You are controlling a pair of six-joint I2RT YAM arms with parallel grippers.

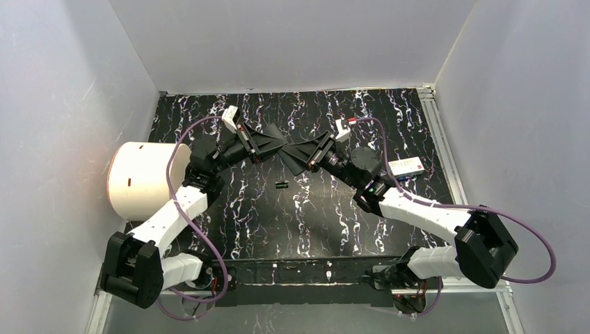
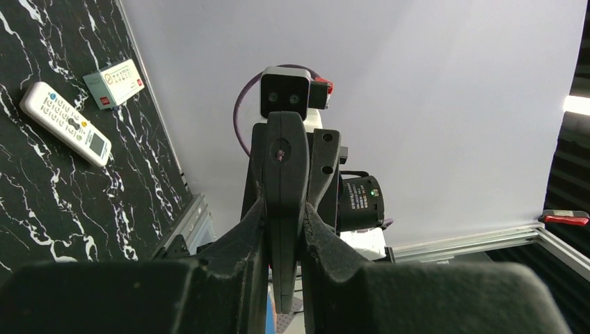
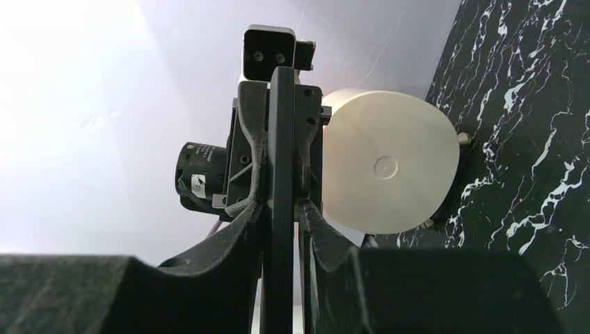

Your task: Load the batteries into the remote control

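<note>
2 batteries showed, small dark cells lying loose on the marbled table [image 1: 243, 226] at the centre of the overhead frame, their long axes running left to right. Just above them in that frame the left gripper [image 1: 277, 144] and right gripper [image 1: 298, 154] met tip to tip, apart from the cells, neither clearly nearer. The left fingers were clamped on a thin dark slab [image 2: 284, 174] I could not identify. The right fingers flanked the same slab, though I couldn't tell whether they gripped it. The white remote control [image 2: 66, 124] lay at the upper left of the left wrist frame, near a small box [image 2: 115, 82]. Either arm, I judged, would have to free itself first and come down-frame to the cells.
</note>
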